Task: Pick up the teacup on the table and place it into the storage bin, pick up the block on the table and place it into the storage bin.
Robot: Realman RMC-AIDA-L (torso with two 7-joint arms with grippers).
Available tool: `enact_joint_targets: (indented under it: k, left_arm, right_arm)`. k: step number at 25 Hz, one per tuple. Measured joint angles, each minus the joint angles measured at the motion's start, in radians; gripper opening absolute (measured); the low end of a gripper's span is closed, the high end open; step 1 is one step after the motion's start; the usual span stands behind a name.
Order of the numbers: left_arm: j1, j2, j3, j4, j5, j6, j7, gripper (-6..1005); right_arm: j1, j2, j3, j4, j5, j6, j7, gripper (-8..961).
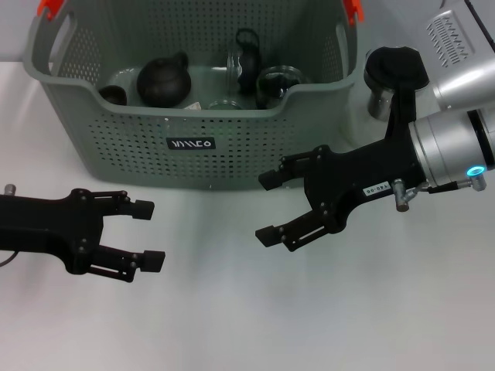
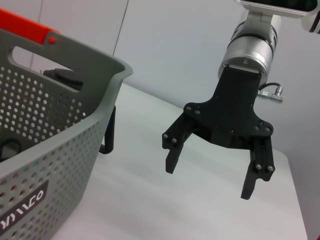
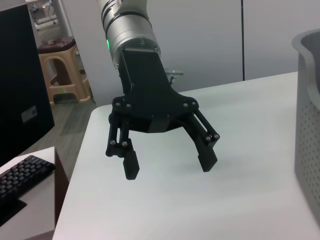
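Grey perforated plastic storage bin at the far side of the matte white table, walls dotted with small round holes, cut-out handles at both ends, orange clips on the rim, small black label on the near wall. Inside: a round, dark, matte teapot-like vessel, a small dark rounded piece beside it, a clear glass jug with black lid and more clear glassware; teacup and block not told apart among these, none seen on the table. Just outside the bin's right end, a black-lidded cylindrical container. Left gripper low over the table, in front of the bin's left part, flat black angular fingers spread wide, empty. Right gripper in front of the bin's right part, on a smooth silver cylindrical wrist with a lit blue ring, black blocky fingers likewise spread apart, holding nothing.
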Motion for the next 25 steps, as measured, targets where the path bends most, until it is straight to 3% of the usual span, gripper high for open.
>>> enact_joint_targets:
  k: [25]
  left_arm:
    - [-0.002,0.002,-0.002,0.002,0.013,-0.001,-0.002,951]
  right_arm:
    - [0.005,0.0,0.0,0.002,-0.001,0.014,-0.001,946]
